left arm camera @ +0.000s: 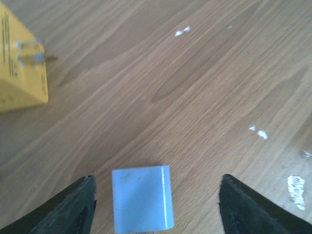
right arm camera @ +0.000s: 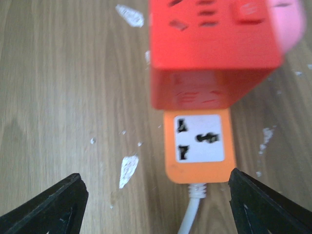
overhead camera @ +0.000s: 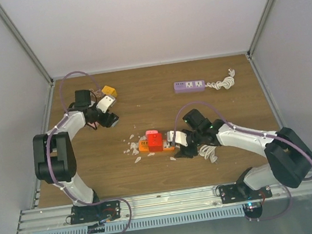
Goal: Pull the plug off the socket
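Note:
A red cube plug (overhead camera: 154, 140) (right arm camera: 214, 48) sits plugged into the orange socket strip (overhead camera: 144, 148) (right arm camera: 199, 146) at the table's middle. My right gripper (overhead camera: 177, 143) (right arm camera: 157, 204) is open at the strip's cord end. The strip's end lies between the jaws, with a wide gap on the left. At the back left, my left gripper (overhead camera: 105, 109) (left arm camera: 156, 204) is open around a pale white-blue plug (left arm camera: 142, 199) lying on the wood, with clear gaps on both sides. A yellow plug (overhead camera: 109, 91) (left arm camera: 22, 63) lies just beyond it, prongs showing.
A purple power strip (overhead camera: 189, 85) with a coiled white cable (overhead camera: 221, 83) lies at the back right. The orange strip's white cord (overhead camera: 209, 153) (right arm camera: 191, 219) runs toward my right arm. White flakes (overhead camera: 132, 149) (right arm camera: 127, 170) are scattered around the orange strip.

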You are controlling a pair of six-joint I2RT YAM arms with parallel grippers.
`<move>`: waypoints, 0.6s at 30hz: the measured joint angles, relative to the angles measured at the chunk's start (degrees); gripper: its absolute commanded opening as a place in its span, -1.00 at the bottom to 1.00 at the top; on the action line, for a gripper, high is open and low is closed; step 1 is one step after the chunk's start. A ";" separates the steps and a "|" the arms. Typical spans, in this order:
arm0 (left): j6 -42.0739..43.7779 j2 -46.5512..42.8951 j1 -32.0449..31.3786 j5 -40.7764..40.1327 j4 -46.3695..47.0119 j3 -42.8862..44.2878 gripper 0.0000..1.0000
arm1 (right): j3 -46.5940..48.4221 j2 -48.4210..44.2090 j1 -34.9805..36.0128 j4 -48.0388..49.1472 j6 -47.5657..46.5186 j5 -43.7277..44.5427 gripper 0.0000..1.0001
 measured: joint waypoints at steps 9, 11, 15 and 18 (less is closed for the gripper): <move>1.36 0.39 -5.49 5.57 -2.80 -0.35 0.09 | -1.92 1.86 2.12 -0.61 -1.68 3.78 -0.35; 1.44 0.63 -6.84 6.12 -2.95 -0.87 0.08 | -2.67 1.88 2.12 -0.44 -1.81 4.79 -0.37; 1.46 1.95 -9.35 6.45 -2.97 -2.36 0.04 | -3.58 3.15 1.88 0.02 -2.27 7.06 -0.43; 1.46 3.65 -11.10 6.14 -2.86 -3.15 0.01 | -3.69 5.81 0.90 0.76 -2.75 8.28 -0.46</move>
